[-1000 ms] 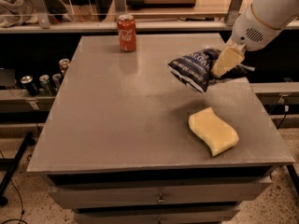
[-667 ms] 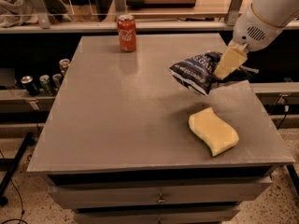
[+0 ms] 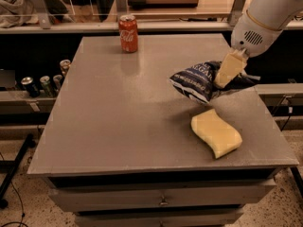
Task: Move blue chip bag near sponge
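Note:
The blue chip bag (image 3: 198, 81) is a crinkled navy foil bag with white lettering, at the right side of the grey table (image 3: 118, 117). My gripper (image 3: 226, 74) comes down from the upper right and is opening at the bag's right end, releasing it just above the tabletop. The sponge (image 3: 216, 133), a pale yellow wavy foam block, lies on the table right below the bag, a short gap away.
A red soda can (image 3: 128, 33) stands at the table's far edge. Several cans (image 3: 43, 82) sit on a lower shelf to the left. The table's right edge lies close to the sponge. Drawers are below the front edge.
My gripper has carried the bag slightly lower and toward the sponge. The sponge and the can have not moved.

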Controlling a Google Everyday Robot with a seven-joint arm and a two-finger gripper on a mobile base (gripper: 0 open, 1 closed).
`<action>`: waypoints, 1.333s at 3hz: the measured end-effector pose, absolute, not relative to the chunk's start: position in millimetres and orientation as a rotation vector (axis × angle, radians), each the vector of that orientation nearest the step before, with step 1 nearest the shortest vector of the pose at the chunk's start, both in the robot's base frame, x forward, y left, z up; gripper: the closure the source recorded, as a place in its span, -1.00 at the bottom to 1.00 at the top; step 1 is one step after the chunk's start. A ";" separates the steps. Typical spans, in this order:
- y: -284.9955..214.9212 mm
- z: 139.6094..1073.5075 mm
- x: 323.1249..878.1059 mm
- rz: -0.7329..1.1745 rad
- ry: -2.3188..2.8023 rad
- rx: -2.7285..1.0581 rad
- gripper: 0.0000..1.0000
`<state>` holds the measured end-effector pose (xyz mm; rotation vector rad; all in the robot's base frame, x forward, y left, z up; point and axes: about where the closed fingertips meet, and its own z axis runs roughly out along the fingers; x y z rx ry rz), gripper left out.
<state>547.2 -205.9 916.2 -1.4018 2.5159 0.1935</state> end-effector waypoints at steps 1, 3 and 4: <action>-198.6 909.5 547.0 0.227 2.518 -1.431 -0.28; -185.5 903.4 550.5 0.276 2.490 -1.479 -1.00; -188.2 908.4 551.1 0.262 2.472 -1.487 -1.00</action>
